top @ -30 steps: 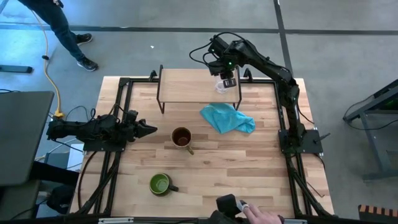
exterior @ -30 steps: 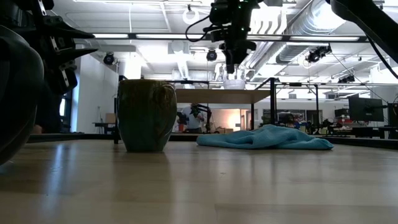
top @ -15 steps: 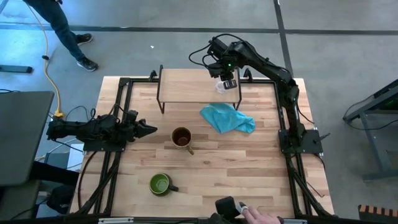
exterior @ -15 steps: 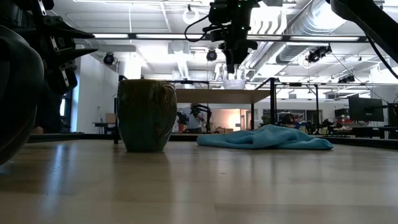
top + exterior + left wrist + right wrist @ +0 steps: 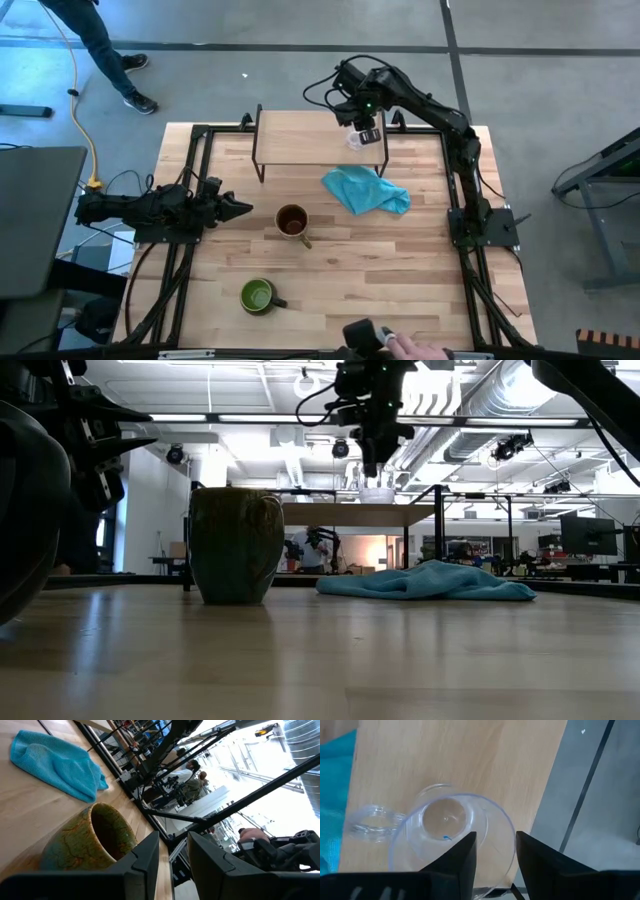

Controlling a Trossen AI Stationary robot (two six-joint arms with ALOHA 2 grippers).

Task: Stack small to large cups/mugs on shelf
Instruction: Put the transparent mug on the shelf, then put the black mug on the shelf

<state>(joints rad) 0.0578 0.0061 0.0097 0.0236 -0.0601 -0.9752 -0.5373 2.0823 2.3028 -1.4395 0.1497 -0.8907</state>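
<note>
A small clear glass cup [image 5: 445, 822] stands upright on its base at the right end of the shelf [image 5: 300, 135], a low light-wood board on black legs at the table's far side. My right gripper [image 5: 495, 845] hangs open just above the cup [image 5: 377, 493], pointing steeply down, one finger over its mouth and one outside its rim. The tan-brown mug [image 5: 292, 221] stands mid-table. The dark mug with green inside [image 5: 257, 295] stands nearer the front edge. My left gripper [image 5: 172, 855] waits level at the left edge, open, facing the tan-brown mug [image 5: 90, 842].
A crumpled blue cloth [image 5: 365, 190] lies on the table right of centre, in front of the shelf. A person's hand [image 5: 410, 350] with a dark object rests at the near edge. Someone's legs [image 5: 100, 40] show on the floor beyond the table's far left corner.
</note>
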